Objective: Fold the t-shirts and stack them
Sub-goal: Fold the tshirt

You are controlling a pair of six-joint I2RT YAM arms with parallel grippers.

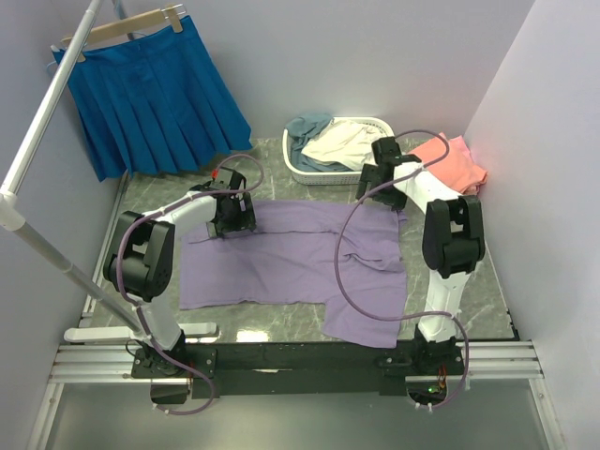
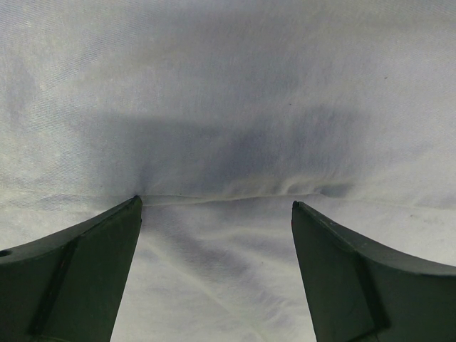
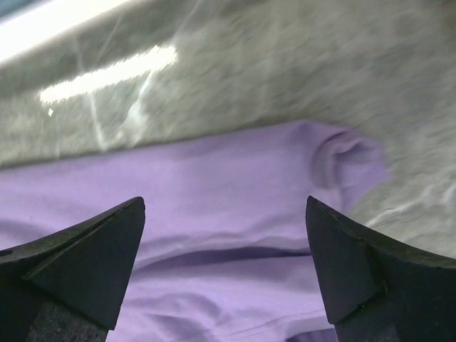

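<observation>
- Cloth-wise, finds lavender t-shirt spread flat at centre, far side folded over
- Leaves other tees heaped in basket, coral-pink tees upper right
- Shows left gripper, right gripper both wide open, empty

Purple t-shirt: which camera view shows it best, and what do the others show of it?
Top external: nearly all of the purple t-shirt shows, spread flat. Right wrist shows only one edge; left wrist only pale, creased cloth close up.
</observation>
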